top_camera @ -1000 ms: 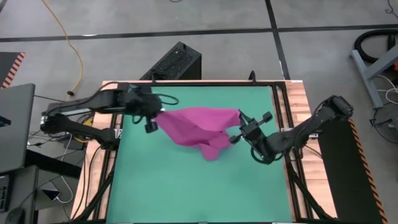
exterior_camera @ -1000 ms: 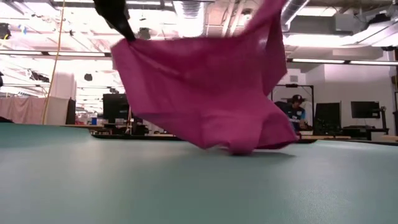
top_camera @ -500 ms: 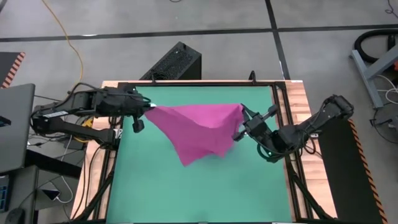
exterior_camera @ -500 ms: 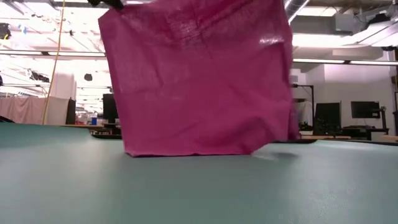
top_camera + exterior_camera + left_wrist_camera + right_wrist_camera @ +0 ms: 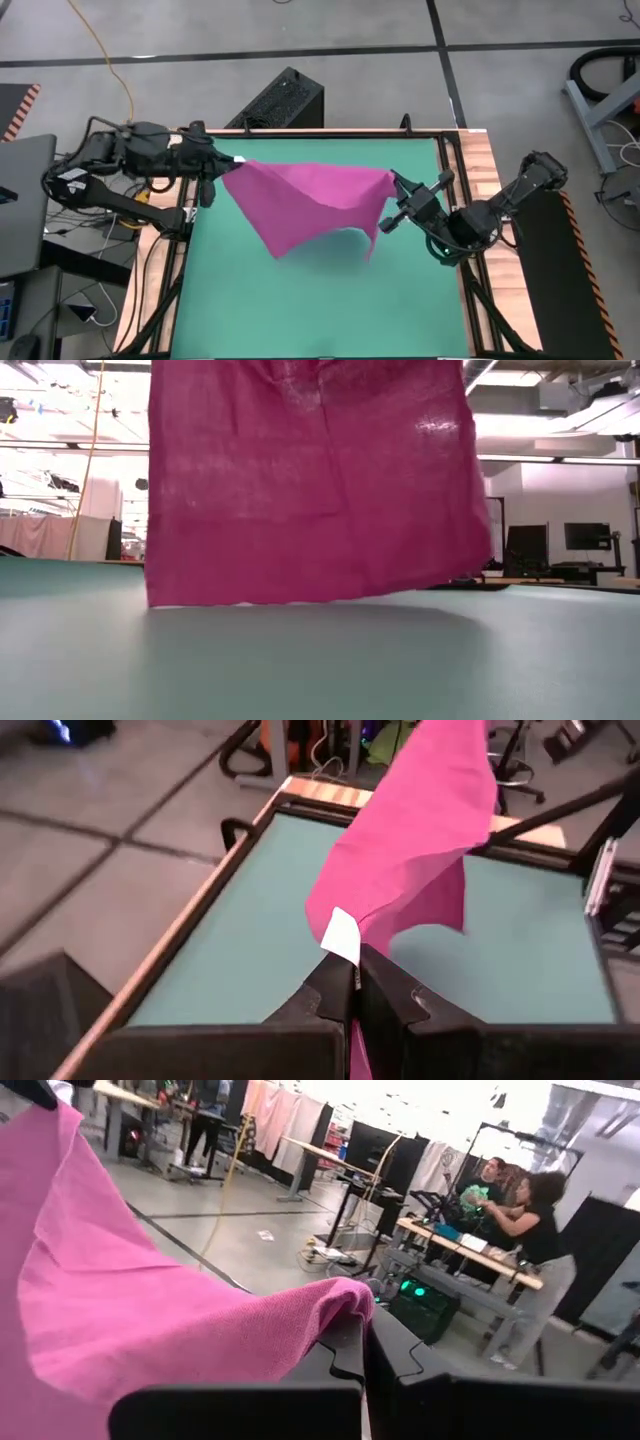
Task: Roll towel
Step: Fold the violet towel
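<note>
The magenta-pink towel (image 5: 305,205) hangs spread like a curtain over the green mat (image 5: 320,310), strung between my two grippers. My left gripper (image 5: 224,171) is shut on its upper corner near the mat's far left, where the small white tag (image 5: 341,933) shows. My right gripper (image 5: 390,203) is shut on the other upper corner near the mat's right side. In the low view the towel (image 5: 315,480) fills the upper middle of the frame; its lower edge (image 5: 300,600) appears just clear of the mat. Both grippers are above that view. My left gripper pinches the towel's tagged corner (image 5: 350,948) between its two shut fingers, coming from the table's left and slanting slightly down. The cloth runs away from the fingers toward the other arm and hangs below. My right gripper pinches the opposite upper corner (image 5: 345,1298) between its shut fingers, reaching about level from the table's right. The cloth bunches in a fold at the fingers, and the top edge sags a little between the two holds.
A wooden frame (image 5: 478,180) borders the mat. A black box (image 5: 283,100) lies on the floor beyond the far edge, and a grey laptop (image 5: 25,200) sits at the left. People (image 5: 520,1230) work at benches in the room behind.
Both grippers have risen, and my left one has also drawn back toward the table's left edge. The towel, which lay crumpled with its lower part on the mat, has been pulled out between them and now hangs flat with its bottom edge lifted.
</note>
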`<state>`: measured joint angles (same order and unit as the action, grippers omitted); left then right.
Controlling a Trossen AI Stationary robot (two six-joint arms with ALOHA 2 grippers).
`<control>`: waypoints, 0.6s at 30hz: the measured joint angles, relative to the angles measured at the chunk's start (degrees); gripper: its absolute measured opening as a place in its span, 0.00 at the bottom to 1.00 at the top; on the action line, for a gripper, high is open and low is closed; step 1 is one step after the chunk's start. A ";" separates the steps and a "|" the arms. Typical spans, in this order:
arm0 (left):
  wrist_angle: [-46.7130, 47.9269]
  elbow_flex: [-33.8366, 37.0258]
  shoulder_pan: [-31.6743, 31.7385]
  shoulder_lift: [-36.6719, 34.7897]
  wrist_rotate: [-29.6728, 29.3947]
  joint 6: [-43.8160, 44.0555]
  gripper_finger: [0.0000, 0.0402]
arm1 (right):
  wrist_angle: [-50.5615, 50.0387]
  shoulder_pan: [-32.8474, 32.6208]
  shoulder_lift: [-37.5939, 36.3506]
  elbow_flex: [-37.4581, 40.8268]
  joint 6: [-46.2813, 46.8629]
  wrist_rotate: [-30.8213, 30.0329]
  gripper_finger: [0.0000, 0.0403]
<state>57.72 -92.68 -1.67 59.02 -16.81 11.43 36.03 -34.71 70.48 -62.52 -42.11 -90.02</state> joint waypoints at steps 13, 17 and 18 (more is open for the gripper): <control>13.89 -17.46 -10.09 12.60 1.53 10.68 0.00 | 0.38 -10.14 2.08 0.00 6.26 0.02 0.03; 15.98 -22.21 -14.49 15.69 1.54 14.83 0.00 | 0.59 -12.77 1.92 -0.60 7.17 0.01 0.03; 17.31 -23.65 -15.21 16.32 1.51 15.80 0.00 | 0.59 -13.23 1.92 -1.07 7.17 0.02 0.03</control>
<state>75.03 -116.33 -16.89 75.34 -15.29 27.23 36.62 -47.93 72.40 -63.59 -34.94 -90.00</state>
